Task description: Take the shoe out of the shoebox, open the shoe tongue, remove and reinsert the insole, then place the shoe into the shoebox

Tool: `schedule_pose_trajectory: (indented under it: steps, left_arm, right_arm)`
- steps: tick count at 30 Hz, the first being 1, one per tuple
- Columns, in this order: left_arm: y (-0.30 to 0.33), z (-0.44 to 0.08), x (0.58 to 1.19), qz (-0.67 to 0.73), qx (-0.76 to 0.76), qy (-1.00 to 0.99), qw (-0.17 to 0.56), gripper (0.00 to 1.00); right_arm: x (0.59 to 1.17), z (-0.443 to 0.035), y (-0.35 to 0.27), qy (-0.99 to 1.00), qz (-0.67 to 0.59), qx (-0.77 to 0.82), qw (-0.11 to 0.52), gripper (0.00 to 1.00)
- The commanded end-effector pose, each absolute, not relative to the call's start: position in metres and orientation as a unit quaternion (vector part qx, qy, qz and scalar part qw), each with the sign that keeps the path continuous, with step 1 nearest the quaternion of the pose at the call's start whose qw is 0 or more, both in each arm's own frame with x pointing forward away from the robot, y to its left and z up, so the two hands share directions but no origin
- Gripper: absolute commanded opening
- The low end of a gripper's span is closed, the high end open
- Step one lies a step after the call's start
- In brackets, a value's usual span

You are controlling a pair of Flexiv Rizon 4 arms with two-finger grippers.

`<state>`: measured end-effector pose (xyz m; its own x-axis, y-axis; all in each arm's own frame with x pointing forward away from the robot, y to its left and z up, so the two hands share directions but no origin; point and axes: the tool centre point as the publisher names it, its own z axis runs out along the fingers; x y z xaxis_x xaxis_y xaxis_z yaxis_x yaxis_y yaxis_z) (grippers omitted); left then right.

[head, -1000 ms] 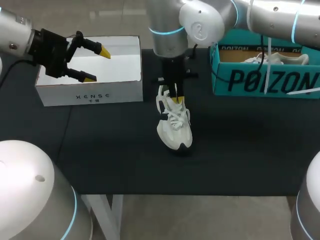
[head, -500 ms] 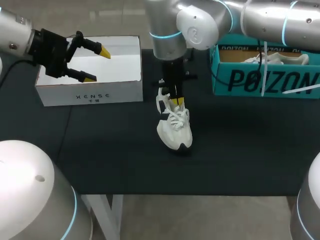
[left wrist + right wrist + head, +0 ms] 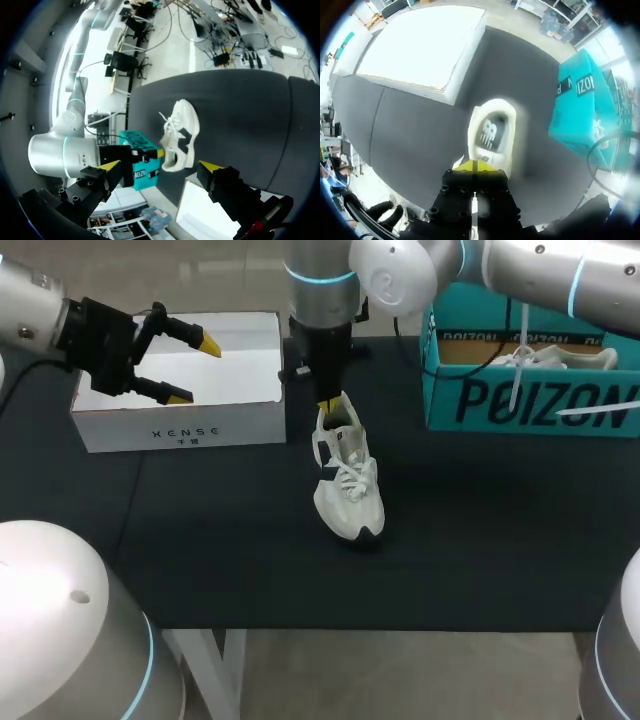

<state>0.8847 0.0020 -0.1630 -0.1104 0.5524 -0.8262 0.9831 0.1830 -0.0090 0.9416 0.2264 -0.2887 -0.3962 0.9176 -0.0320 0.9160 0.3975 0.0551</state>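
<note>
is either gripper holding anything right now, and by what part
Left gripper is open and empty. Right gripper is shut just above the shoe; whether it pinches any part of it cannot be told.

Cream-white laced fabric shoe [image 3: 348,490], black printed insole [image 3: 489,135]; black-lettered teal cardboard shoebox [image 3: 470,400]; white cardboard box [image 3: 180,425]; black tabletop [image 3: 480,530].

Bright and even, from overhead. Soft sheen on the glossy silver right arm [image 3: 400,270] at 12 o'clock in the head view; only 1 thin shadow, hugging the white lace-up shoe [image 3: 347,485] on the matte black table [image 3: 200,550]. In the right wrist view, open white cardboard box [image 3: 422,47] blown out to flat glare; shoe blurred just ahead of the right gripper [image 3: 476,167]. Strong bending toward the rims in the 2 wrist views.
</note>
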Motion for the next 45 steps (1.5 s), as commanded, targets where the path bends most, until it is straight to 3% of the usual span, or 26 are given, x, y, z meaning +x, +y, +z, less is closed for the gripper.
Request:
schedule_pose_trajectory:
  steps: [1,20,31,32,35,36,45]
  left_arm:
    - [0.002,-0.163,0.885,-0.301,0.564,0.682,0.356,1.00]
    - [0.002,-0.163,0.885,-0.301,0.564,0.682,0.356,1.00]
    - [0.002,-0.163,0.885,-0.301,0.564,0.682,0.356,1.00]
    - [0.002,-0.163,0.885,-0.301,0.564,0.682,0.356,1.00]
    - [0.002,-0.163,0.885,-0.301,0.564,0.682,0.356,1.00]
    - [0.002,-0.163,0.885,-0.301,0.564,0.682,0.356,1.00]
    - [0.002,-0.163,0.885,-0.301,0.564,0.682,0.356,1.00]
  right_arm:
    - [0.938,-0.279,0.228,0.997,0.074,-0.021,-0.013,0.00]
    - [0.940,-0.280,0.226,0.996,0.077,-0.039,-0.002,0.00]
    - [1.012,-0.286,0.184,0.989,-0.031,-0.134,0.048,0.00]
    - [1.016,-0.287,0.184,0.989,-0.028,-0.137,0.053,0.04]
    - [1.026,-0.293,0.187,0.988,-0.024,-0.145,0.052,0.41]
    - [1.029,-0.296,0.189,0.987,-0.024,-0.149,0.051,0.45]
    - [1.040,-0.321,0.207,0.990,-0.026,-0.134,0.046,0.50]
